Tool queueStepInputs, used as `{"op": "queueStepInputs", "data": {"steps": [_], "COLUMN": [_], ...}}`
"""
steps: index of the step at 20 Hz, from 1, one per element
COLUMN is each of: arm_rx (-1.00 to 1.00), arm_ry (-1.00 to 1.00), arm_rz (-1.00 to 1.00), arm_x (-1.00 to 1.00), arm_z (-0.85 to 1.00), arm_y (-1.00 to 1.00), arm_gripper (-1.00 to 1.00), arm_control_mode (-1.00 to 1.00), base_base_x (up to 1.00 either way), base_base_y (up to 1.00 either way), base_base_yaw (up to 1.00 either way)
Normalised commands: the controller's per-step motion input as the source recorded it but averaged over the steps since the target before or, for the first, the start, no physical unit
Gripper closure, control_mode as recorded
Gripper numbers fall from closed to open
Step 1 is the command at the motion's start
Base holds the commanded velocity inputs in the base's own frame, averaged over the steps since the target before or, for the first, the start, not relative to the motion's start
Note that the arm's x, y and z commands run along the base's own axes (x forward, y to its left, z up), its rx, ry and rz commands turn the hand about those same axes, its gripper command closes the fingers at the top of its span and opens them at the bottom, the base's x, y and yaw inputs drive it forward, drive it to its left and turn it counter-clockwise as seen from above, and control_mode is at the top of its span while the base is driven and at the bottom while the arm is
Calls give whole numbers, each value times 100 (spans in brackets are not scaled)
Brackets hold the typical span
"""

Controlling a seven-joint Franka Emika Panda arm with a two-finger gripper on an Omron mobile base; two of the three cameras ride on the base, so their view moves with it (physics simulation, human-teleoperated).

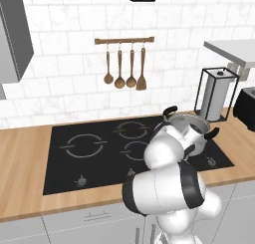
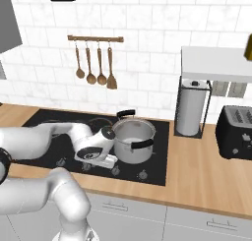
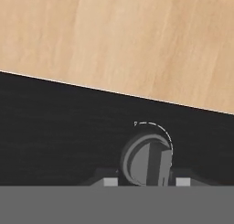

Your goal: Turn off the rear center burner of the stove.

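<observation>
The stove (image 1: 64, 171) is a black glass cooktop set in a wooden counter. Its rear center burner (image 1: 132, 130) shows as thin ring arcs, not a solid red disc. My arm bends down over the stove's front edge, and the gripper (image 2: 110, 161) points at the row of small silver knobs. Up close in the hand view, one round grey knob (image 3: 146, 161) with a raised bar sits right between the two finger tips of my gripper (image 3: 146, 182). The tips stand apart on either side of it, so the gripper is open.
A steel pot (image 2: 133, 139) with black handles stands on the right burner, close beside my hand. A paper towel holder (image 2: 191, 107) and a black toaster (image 2: 236, 132) sit on the counter to the right. Wooden utensils (image 1: 124, 68) hang on the wall.
</observation>
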Motion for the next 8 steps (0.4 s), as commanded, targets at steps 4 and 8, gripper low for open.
{"op": "queueStepInputs", "data": {"steps": [4,8], "arm_rx": [0,0], "arm_ry": [-6,-3], "arm_rz": [-95,4], "arm_x": [-22,-1], "arm_z": [-38,0], "arm_y": [8,5], "arm_gripper": [100,100], "arm_control_mode": [-100,-100], "base_base_x": [0,0], "base_base_y": [0,0], "base_base_yaw": [0,0]}}
